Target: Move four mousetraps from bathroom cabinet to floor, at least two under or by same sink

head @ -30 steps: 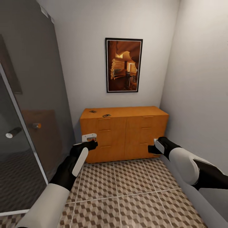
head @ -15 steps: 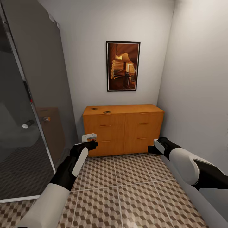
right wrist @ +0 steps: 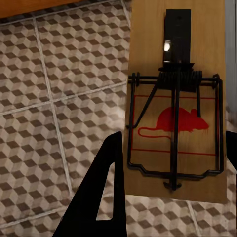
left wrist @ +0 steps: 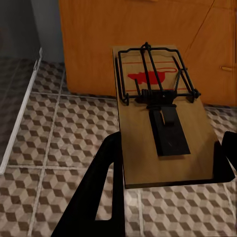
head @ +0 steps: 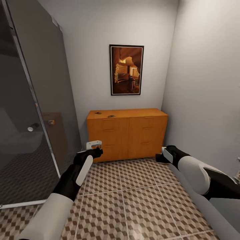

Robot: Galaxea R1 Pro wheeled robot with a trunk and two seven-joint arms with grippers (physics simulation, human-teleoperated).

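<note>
Pincers in the head view: left pincer (head: pixel 94 149) and right pincer (head: pixel 162 154) each hold a mousetrap above the bathroom floor (head: pixel 133 196); two more mousetraps (head: pixel 98 113) lie on the cabinet (head: pixel 130 133).

Left wrist view: left trap (left wrist: pixel 160 116) clamped between the fingers (left wrist: pixel 106 182).

Right wrist view: right trap (right wrist: pixel 177 103) likewise gripped.

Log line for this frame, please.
left hand: holds mousetrap | right hand: holds mousetrap | cabinet: two mousetraps on top | bathroom floor
</note>
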